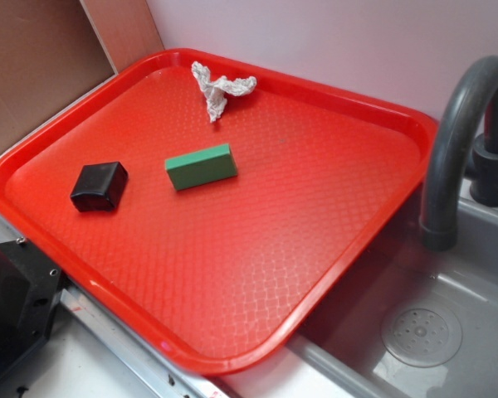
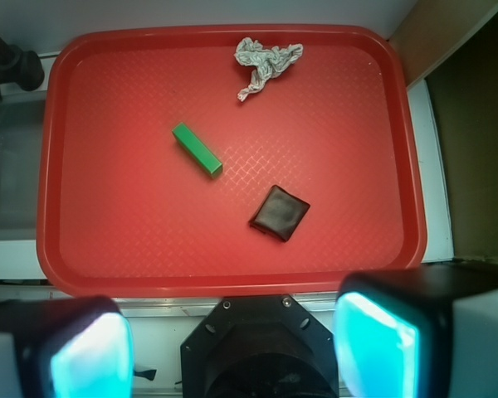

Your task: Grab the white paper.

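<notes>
The white paper point(image 1: 218, 88) is a crumpled wad lying at the far edge of the red tray point(image 1: 340, 249); in the wrist view the paper point(image 2: 266, 62) sits near the tray's top rim point(image 2: 232, 286). My gripper point(image 2: 232, 352) shows only in the wrist view, high above the tray's near edge. Its two cyan pads point(image 2: 91, 356) stand wide apart with nothing between them. It is far from the paper. The gripper is out of view in the exterior view.
A green block point(image 1: 201, 166) point(image 2: 197, 150) lies mid-tray. A black square object point(image 1: 99, 186) point(image 2: 280, 212) lies near it. A grey faucet point(image 1: 461, 141) and sink point(image 1: 432, 332) stand right of the tray. The robot base point(image 2: 257, 348) is below the gripper.
</notes>
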